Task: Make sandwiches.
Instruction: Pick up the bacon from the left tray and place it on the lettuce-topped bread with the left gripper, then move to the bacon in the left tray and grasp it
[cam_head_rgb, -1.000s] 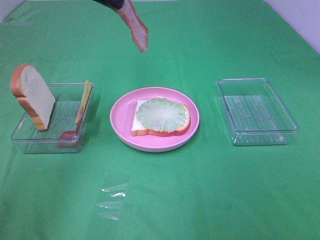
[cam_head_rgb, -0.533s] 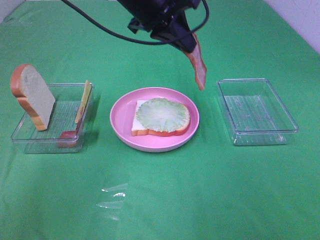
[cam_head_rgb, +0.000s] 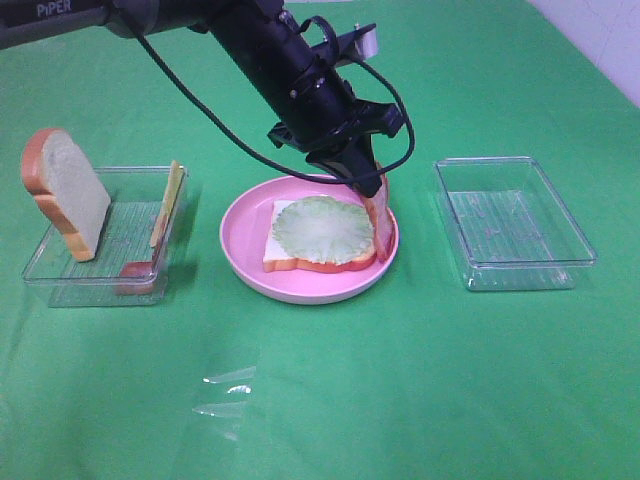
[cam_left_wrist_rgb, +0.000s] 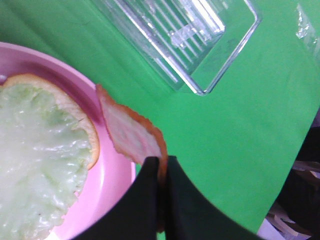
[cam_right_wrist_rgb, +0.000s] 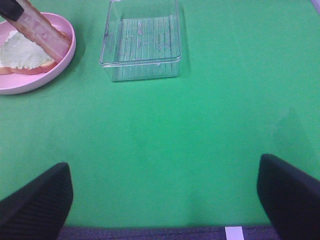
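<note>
The sandwich (cam_head_rgb: 320, 238) is only half built. It sits in the middle of the pink plate (cam_head_rgb: 243, 235). So far it is one bottom bread slice (cam_head_rgb: 274, 250) with a round green lettuce (cam_head_rgb: 325, 228) lying flat on top.

The bacon strip (cam_head_rgb: 381, 222) comes next, I think. The left claw (cam_head_rgb: 368, 182) is squeezed shut on its top end, so the strip hangs down at a slant. Its loose end is low at the far right side of the plate, just beside the bread crust. It looks like it touches there, but I cannot be sure. It is off to the side of the lettuce, not over it. I guess the arm wants that end down first, so the strip can be laid flat across the lettuce.

In the left tray (cam_head_rgb: 100, 288) the second bread slice (cam_head_rgb: 68, 195) and the cheese slice (cam_head_rgb: 168, 203) lean up on their edges. That should make them easy to pinch. A small red piece (cam_head_rgb: 137, 270) lies low by the cheese. I cannot tell what it is.

The right tray (cam_head_rgb: 530, 263) has nothing in it. The right claw (cam_right_wrist_rgb: 162, 200) is spread wide and holds nothing, hanging over the green bench (cam_head_rgb: 400, 380), well apart from the plate.
</note>
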